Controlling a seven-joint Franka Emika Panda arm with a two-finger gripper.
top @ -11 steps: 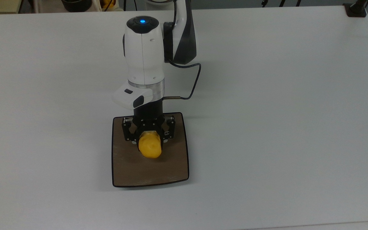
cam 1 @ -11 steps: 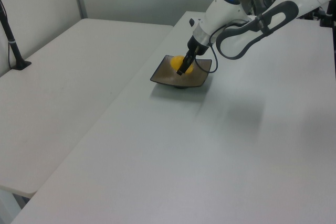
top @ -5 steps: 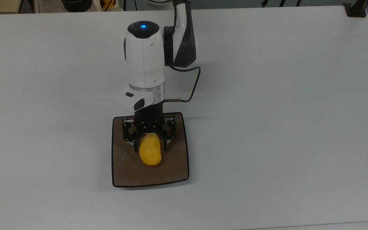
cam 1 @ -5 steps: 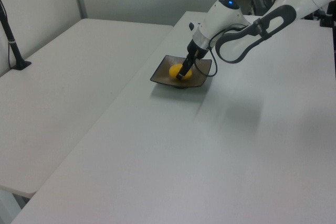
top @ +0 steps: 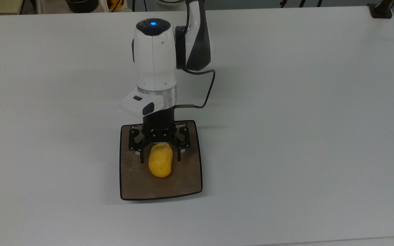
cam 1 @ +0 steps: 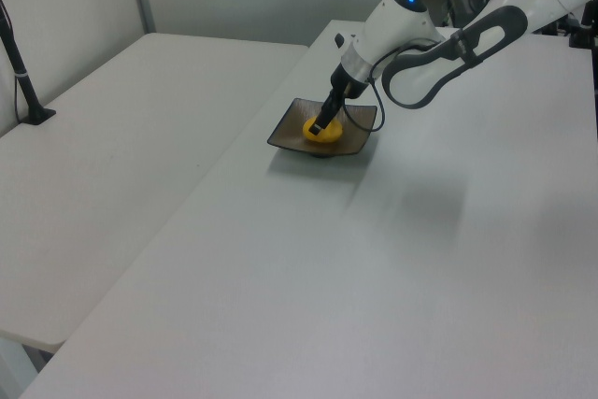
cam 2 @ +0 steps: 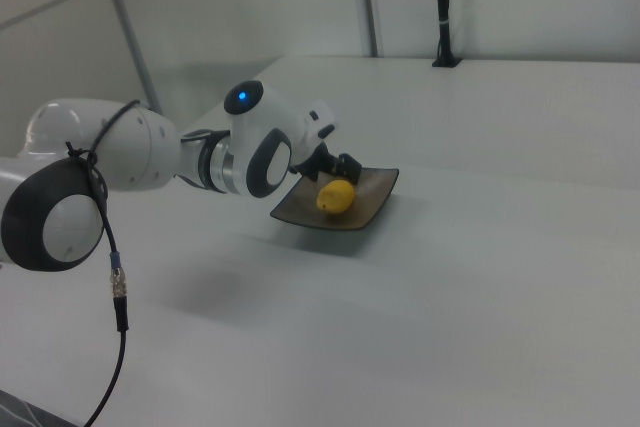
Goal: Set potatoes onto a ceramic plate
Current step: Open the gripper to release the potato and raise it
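Note:
The yellow potato (top: pixel 160 165) lies on its side near the middle of the square brown ceramic plate (top: pixel 186 181). My gripper (top: pixel 160 159) hangs tilted over the potato's far end, open, with one black finger on each side and a small gap to the potato. The left view has the gripper (cam 1: pixel 320 127) just above the potato (cam 1: pixel 316 133) on the plate (cam 1: pixel 353 143). In the right view the potato (cam 2: pixel 336 197) rests free on the plate (cam 2: pixel 375 199), with the gripper (cam 2: pixel 343 164) behind it.
The plate sits on a wide white table (top: pixel 303 119). A black cable (top: pixel 207 92) loops off the wrist at the top view's right. A black post base (top: pixel 381 10) stands at the table's far right corner.
The potato went from held upright between the fingers to lying flat on the plate. The fingers have spread apart and let it go.

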